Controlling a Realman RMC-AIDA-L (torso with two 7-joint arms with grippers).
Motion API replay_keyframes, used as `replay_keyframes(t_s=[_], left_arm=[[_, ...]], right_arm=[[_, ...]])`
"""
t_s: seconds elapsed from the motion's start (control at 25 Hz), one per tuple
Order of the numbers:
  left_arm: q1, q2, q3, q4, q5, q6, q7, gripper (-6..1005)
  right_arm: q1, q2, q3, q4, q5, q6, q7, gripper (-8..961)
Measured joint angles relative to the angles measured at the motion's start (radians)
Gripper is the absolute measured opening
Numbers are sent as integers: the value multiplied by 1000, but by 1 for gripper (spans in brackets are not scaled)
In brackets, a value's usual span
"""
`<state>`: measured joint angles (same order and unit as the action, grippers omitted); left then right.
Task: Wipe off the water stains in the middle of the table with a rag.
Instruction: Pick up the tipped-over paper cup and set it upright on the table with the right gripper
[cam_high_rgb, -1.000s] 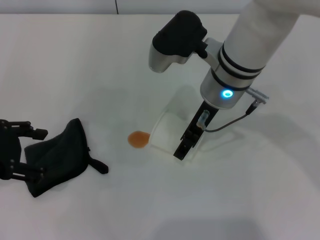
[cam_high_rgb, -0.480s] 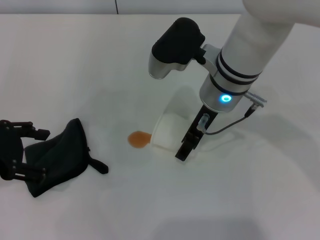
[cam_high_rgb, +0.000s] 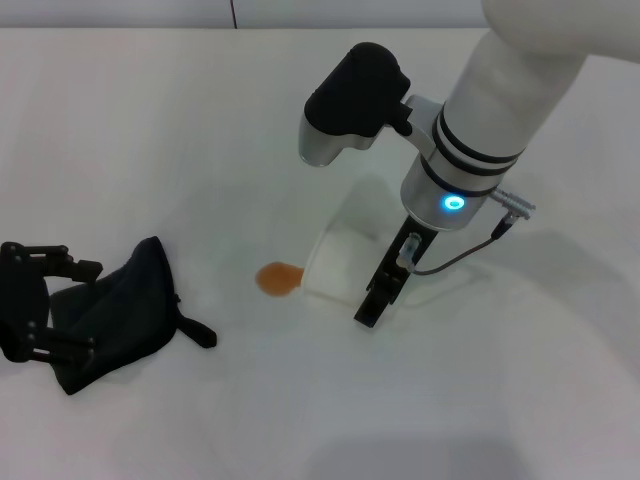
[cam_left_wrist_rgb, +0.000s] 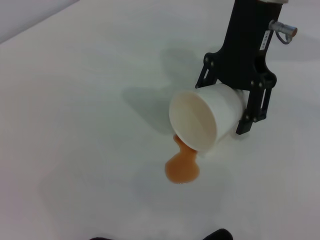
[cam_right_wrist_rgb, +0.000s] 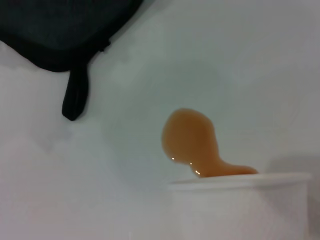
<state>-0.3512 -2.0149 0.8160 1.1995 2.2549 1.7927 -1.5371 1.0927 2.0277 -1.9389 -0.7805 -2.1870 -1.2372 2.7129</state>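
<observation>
My right gripper sat at the middle of the table, fingers clamped on a white paper cup. The cup was tipped on its side, mouth turned toward my left, its lower lip touching the tabletop. One black finger showed along the cup's near side in the head view; the left wrist view showed fingers on both sides of the cup wall.

The water stains were a small orange-brown blotch, oval, with a short tail running to the cup's lip. In the right wrist view the stain met the white rim directly.

The rag lay dark and crumpled on the table at my left, well apart from the stain, its strap-like tab pointing toward the stain's side. The right wrist view showed the rag's edge and tab apart from the blotch.

My left gripper hung above the table at the left edge, fingers spread apart, above the rag's outer edge but not closed on it.
</observation>
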Motion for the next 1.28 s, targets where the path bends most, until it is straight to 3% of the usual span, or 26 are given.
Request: replay_keyframes(t_s=[0.28, 0.56, 0.68, 0.84, 1.0, 1.08, 1.28], left_arm=[[5, -7, 0, 2, 0, -7, 0, 890], [12, -8, -25, 5, -4, -4, 3, 890], [11, -9, -25, 5, -13, -4, 3, 890], [11, -10, -26, 5, -31, -4, 3, 891], [14, -9, -26, 6, -38, -3, 0, 892], [14, -8, -26, 6, -38, -4, -1, 892], [14, -9, -26, 7, -38, -6, 0, 890]], right_arm=[[-74, -8, 72, -130, -7, -43, -32, 743], [-306, -15, 388, -392, -49, -142, -203, 703], [-405, -12, 511, -430, 1, -136, -348, 698], [-512, -13, 601, -377, 177, -67, -626, 697], [-597, -14, 613, -232, 442, 26, -986, 696], [-608, -14, 614, -181, 522, 43, -1066, 695], [-626, -9, 612, 78, 881, 56, -1491, 695]])
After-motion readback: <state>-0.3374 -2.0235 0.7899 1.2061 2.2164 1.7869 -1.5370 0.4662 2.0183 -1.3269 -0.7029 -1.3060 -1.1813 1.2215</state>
